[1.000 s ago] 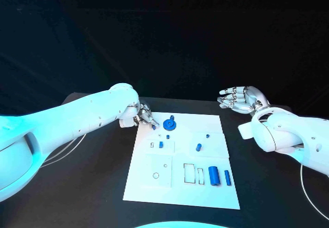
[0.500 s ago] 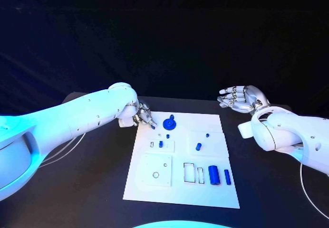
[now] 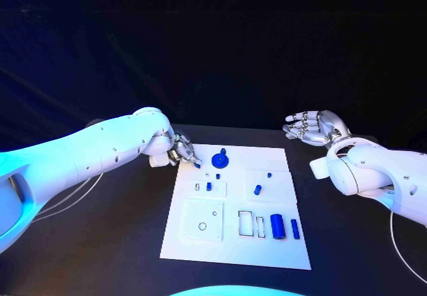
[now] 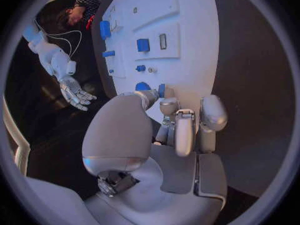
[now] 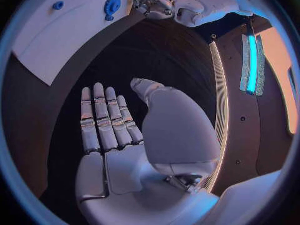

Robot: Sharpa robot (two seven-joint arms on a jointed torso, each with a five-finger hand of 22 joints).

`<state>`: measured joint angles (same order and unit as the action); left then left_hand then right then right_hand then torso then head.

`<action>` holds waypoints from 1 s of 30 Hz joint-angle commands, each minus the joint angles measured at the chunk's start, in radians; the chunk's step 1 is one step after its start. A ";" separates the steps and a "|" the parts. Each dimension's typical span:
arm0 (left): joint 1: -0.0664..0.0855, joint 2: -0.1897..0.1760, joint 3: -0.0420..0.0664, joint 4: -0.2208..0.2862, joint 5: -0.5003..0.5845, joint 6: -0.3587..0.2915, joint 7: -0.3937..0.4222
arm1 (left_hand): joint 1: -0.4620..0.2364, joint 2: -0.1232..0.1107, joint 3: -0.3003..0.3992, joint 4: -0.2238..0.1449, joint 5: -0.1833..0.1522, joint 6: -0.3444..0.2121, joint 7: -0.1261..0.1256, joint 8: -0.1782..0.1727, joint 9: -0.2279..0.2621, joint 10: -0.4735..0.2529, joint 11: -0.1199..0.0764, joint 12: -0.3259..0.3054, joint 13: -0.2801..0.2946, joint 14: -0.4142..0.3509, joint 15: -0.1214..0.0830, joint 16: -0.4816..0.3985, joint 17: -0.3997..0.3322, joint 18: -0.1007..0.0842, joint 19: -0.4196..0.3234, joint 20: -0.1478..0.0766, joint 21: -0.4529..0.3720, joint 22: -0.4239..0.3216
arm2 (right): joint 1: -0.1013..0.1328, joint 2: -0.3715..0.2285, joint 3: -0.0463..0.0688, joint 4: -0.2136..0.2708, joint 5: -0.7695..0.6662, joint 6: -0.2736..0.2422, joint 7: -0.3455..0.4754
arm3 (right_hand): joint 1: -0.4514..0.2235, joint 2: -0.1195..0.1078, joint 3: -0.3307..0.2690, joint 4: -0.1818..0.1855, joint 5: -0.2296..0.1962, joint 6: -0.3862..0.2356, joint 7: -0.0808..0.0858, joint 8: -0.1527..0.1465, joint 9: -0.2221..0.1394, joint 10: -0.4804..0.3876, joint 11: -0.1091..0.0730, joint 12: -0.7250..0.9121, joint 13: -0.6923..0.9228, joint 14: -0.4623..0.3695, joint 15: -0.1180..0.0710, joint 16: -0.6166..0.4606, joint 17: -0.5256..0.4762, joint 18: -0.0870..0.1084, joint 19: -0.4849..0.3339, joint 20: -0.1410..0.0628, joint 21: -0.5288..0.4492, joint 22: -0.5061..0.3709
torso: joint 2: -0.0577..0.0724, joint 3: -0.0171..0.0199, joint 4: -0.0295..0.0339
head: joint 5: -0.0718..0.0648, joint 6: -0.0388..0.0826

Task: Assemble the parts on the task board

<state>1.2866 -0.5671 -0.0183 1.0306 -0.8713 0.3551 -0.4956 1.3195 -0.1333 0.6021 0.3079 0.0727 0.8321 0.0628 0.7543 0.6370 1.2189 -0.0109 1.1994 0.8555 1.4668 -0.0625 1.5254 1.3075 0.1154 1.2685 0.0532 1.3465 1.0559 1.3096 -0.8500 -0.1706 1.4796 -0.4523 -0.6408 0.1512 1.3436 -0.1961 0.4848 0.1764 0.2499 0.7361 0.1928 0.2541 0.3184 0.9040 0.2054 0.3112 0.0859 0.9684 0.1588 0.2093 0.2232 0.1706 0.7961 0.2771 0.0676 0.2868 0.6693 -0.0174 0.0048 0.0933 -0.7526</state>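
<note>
The white task board (image 3: 267, 250) lies in the middle of the black table. A blue gear (image 3: 221, 162) sits near its far left corner, with a small blue peg (image 3: 223, 152) just behind it. My left hand (image 3: 182, 151) hovers at that corner with fingers curled, pinching a small blue part (image 3: 197, 164) at its fingertips, left of the gear. In the left wrist view the part (image 4: 161, 90) shows between thumb and finger, beside the gear (image 4: 142, 86). My right hand (image 3: 311, 128) is raised off the board's far right, open and holding nothing (image 5: 106, 130).
Small blue pegs (image 3: 209, 186) (image 3: 258, 190) stand in the board's middle row. A blue cylinder (image 3: 277, 227) and a thinner blue bar (image 3: 294, 230) lie near its front right, beside outlined slots (image 3: 245, 224). Bare black table surrounds the board.
My left arm has drawn slightly up and to the left, and the hand with its blue part has shifted a little left. The right hand has stayed in place.
</note>
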 commanded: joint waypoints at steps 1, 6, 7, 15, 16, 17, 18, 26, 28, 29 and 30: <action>0.000 -0.018 0.000 0.037 0.062 -0.024 -0.007 | -0.005 -0.004 0.105 -0.103 -0.001 -0.002 -0.001 0.004 0.072 0.009 0.001 0.000 0.002 0.075 -0.003 0.003 0.167 -0.012 0.001 -0.006 0.006 0.002 | -0.001 -0.001 0.000 0.000 -0.015 0.010 0.012 | -0.012 0.002 0.000 -0.004 -0.002 0.006 0.075 -0.005 -0.001 0.006 -0.003 -0.004 -0.001 0.008 0.002 -0.004 -0.001 0.011 -0.007 0.003 -0.005 -0.001 | -0.002 0.0006 0.0030 | 0.001 -0.001; -0.002 -0.055 -0.001 0.100 0.071 -0.054 -0.008 | -0.015 -0.016 0.151 -0.127 0.004 0.000 -0.003 0.009 0.081 0.017 -0.001 0.003 0.007 0.077 -0.004 0.006 0.173 -0.012 0.007 -0.007 0.010 0.009 | -0.002 -0.003 0.000 -0.002 -0.016 0.011 0.012 | -0.013 0.001 0.001 -0.006 -0.002 0.006 0.076 -0.006 -0.002 0.006 -0.002 -0.006 -0.004 0.008 0.003 -0.006 -0.003 0.011 -0.010 0.004 -0.005 -0.004 | -0.006 -0.0006 0.0052 | 0.002 -0.005; -0.003 -0.063 -0.001 0.115 0.072 -0.063 -0.007 | -0.023 -0.026 0.176 -0.140 0.006 0.002 -0.003 0.010 0.085 0.022 -0.002 0.005 0.010 0.079 -0.005 0.007 0.176 -0.014 0.010 -0.008 0.012 0.013 | -0.002 -0.003 0.000 -0.002 -0.016 0.012 0.012 | -0.013 0.001 0.001 -0.006 -0.002 0.006 0.076 -0.006 -0.002 0.006 -0.002 -0.006 -0.004 0.008 0.003 -0.006 -0.003 0.011 -0.010 0.004 -0.005 -0.004 | -0.006 -0.0007 0.0053 | 0.003 -0.005; -0.020 -0.123 -0.003 0.227 0.019 -0.126 -0.009 | -0.056 -0.055 0.255 -0.182 0.016 0.013 -0.004 0.015 0.097 0.041 -0.004 0.012 0.022 0.082 -0.008 0.010 0.183 -0.018 0.025 -0.010 0.024 0.037 | -0.005 -0.006 0.000 0.000 -0.017 0.011 0.010 | -0.015 0.001 0.002 -0.008 -0.002 0.005 0.076 -0.007 -0.004 0.006 -0.001 -0.007 -0.007 0.007 0.003 -0.009 -0.005 0.011 -0.012 0.004 -0.005 -0.007 | -0.008 -0.0011 0.0065 | 0.007 -0.009; -0.022 -0.128 -0.003 0.237 0.009 -0.131 -0.010 | -0.059 -0.057 0.261 -0.186 0.017 0.015 -0.005 0.016 0.098 0.043 -0.005 0.012 0.022 0.082 -0.008 0.010 0.183 -0.018 0.027 -0.010 0.025 0.039 | -0.005 -0.006 0.000 0.000 -0.017 0.010 0.010 | -0.017 0.000 0.003 -0.010 -0.002 0.004 0.078 -0.010 -0.006 0.005 0.000 -0.009 -0.010 0.006 0.004 -0.012 -0.007 0.011 -0.013 0.005 -0.005 -0.010 | -0.008 -0.0010 0.0064 | 0.008 -0.010; -0.024 -0.132 -0.003 0.246 0.000 -0.135 -0.013 | -0.060 -0.058 0.263 -0.187 0.018 0.016 -0.005 0.016 0.098 0.044 -0.005 0.013 0.023 0.082 -0.008 0.010 0.184 -0.018 0.028 -0.010 0.026 0.040 | -0.006 -0.006 0.000 0.000 -0.017 0.010 0.010 | -0.018 0.000 0.003 -0.011 -0.002 0.003 0.078 -0.010 -0.007 0.004 0.000 -0.010 -0.011 0.006 0.005 -0.013 -0.008 0.011 -0.014 0.005 -0.004 -0.011 | -0.007 -0.0006 0.0065 | 0.009 -0.010; -0.026 -0.137 -0.004 0.256 -0.010 -0.140 -0.015 | -0.062 -0.059 0.266 -0.189 0.018 0.016 -0.005 0.016 0.099 0.046 -0.005 0.014 0.025 0.082 -0.008 0.010 0.184 -0.019 0.029 -0.010 0.027 0.042 | -0.006 -0.007 0.000 0.000 -0.017 0.010 0.009 | -0.019 -0.001 0.003 -0.012 -0.002 0.002 0.079 -0.012 -0.008 0.003 0.001 -0.011 -0.013 0.005 0.006 -0.015 -0.010 0.011 -0.015 0.006 -0.004 -0.013 | -0.008 -0.0006 0.0073 | 0.009 -0.011; -0.042 -0.162 -0.008 0.308 -0.066 -0.162 -0.033 | -0.071 -0.063 0.282 -0.198 0.019 0.021 -0.006 0.017 0.101 0.051 -0.006 0.016 0.028 0.082 -0.009 0.011 0.186 -0.020 0.032 -0.011 0.030 0.047 | -0.007 -0.007 -0.001 0.001 -0.017 0.011 0.007 | -0.019 -0.001 0.003 -0.012 -0.002 0.002 0.079 -0.012 -0.008 0.003 0.001 -0.011 -0.013 0.005 0.006 -0.015 -0.010 0.011 -0.015 0.006 -0.004 -0.013 | -0.005 -0.0007 0.0051 | 0.016 -0.013; -0.044 -0.165 -0.009 0.315 -0.073 -0.162 -0.035 | -0.073 -0.065 0.285 -0.200 0.020 0.021 -0.006 0.017 0.102 0.052 -0.006 0.015 0.028 0.083 -0.009 0.011 0.186 -0.020 0.033 -0.011 0.031 0.049 | -0.007 -0.007 -0.001 0.001 -0.017 0.011 0.007 | -0.019 -0.001 0.003 -0.012 -0.002 0.002 0.079 -0.012 -0.008 0.003 0.001 -0.011 -0.013 0.005 0.006 -0.015 -0.010 0.011 -0.015 0.006 -0.004 -0.013 | -0.005 -0.0008 0.0044 | 0.018 -0.014; -0.046 -0.167 -0.010 0.321 -0.078 -0.161 -0.036 | -0.073 -0.065 0.285 -0.200 0.020 0.021 -0.006 0.017 0.102 0.052 -0.006 0.015 0.028 0.083 -0.009 0.011 0.186 -0.020 0.033 -0.011 0.031 0.049 | -0.007 -0.007 -0.001 0.001 -0.017 0.010 0.007 | -0.019 -0.001 0.003 -0.012 -0.002 0.002 0.079 -0.012 -0.008 0.003 0.001 -0.011 -0.013 0.005 0.006 -0.015 -0.010 0.011 -0.015 0.006 -0.004 -0.013 | -0.005 -0.0008 0.0044 | 0.018 -0.014; -0.048 -0.169 -0.011 0.325 -0.083 -0.160 -0.038 | -0.073 -0.065 0.285 -0.200 0.020 0.021 -0.006 0.017 0.102 0.052 -0.006 0.015 0.028 0.083 -0.009 0.011 0.186 -0.020 0.033 -0.011 0.031 0.049 | -0.007 -0.007 -0.001 0.001 -0.017 0.008 0.007 | -0.019 -0.001 0.003 -0.012 -0.002 0.002 0.079 -0.012 -0.008 0.003 0.001 -0.011 -0.013 0.005 0.006 -0.015 -0.010 0.011 -0.015 0.006 -0.004 -0.013 | -0.005 -0.0008 0.0041 | 0.019 -0.016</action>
<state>1.2400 -0.7354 -0.0293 1.3473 -0.9093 0.2140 -0.5222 1.2513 -0.2005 0.7195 0.2674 0.0889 0.8410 0.0621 0.7658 0.7024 1.2638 -0.0197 1.2111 0.8830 1.4667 -0.0624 1.5300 1.3074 0.1155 1.2955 0.0410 1.3729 1.1042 1.3032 -0.8569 -0.1712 1.4793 -0.4580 -0.6402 0.1505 1.3329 -0.1987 0.4861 0.1695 0.2499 0.7360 0.1927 0.2475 0.3113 0.9040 0.2054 0.3036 0.0740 0.9719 0.1624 0.1998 0.2144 0.1705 0.7889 0.2845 0.0676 0.2747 0.6634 -0.0181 0.0104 0.1099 -0.7666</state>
